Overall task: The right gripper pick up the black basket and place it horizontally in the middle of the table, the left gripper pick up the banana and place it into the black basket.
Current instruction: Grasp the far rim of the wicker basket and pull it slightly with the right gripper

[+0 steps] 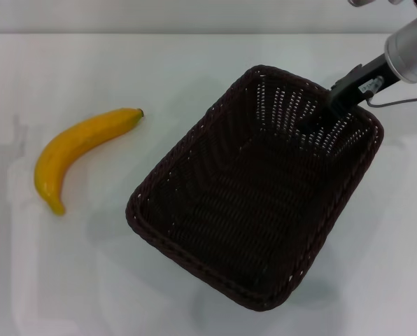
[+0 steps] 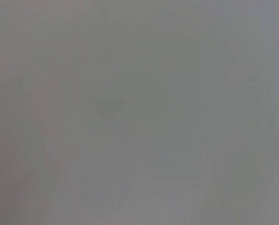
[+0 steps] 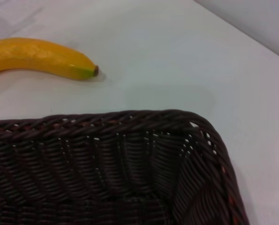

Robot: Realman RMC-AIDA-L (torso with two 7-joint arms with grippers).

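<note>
Head view: white matte desk [image 1: 194, 70] across nearly the whole frame, pale wall strip along the top edge. Black basket [image 1: 257, 189] right of centre, set diagonally, one corner toward the upper right, the opposite corner near the lower middle. Banana [image 1: 75, 150] at the left, well apart from the basket, stem tip toward the upper right. Bare desk between the two and along the left and lower edges; less room at the right edge. Right gripper [image 1: 329, 105] in from the upper right, reaching over the basket's far rim, open.

Left wrist view: plain grey blur only; left gripper not visible.

Right wrist view: braided basket rim [image 3: 130, 119] and one corner across the lower half, banana [image 3: 41, 58] at the upper left beyond it, open white desk [image 3: 186, 61] at the right, grey wall at the upper right corner.
</note>
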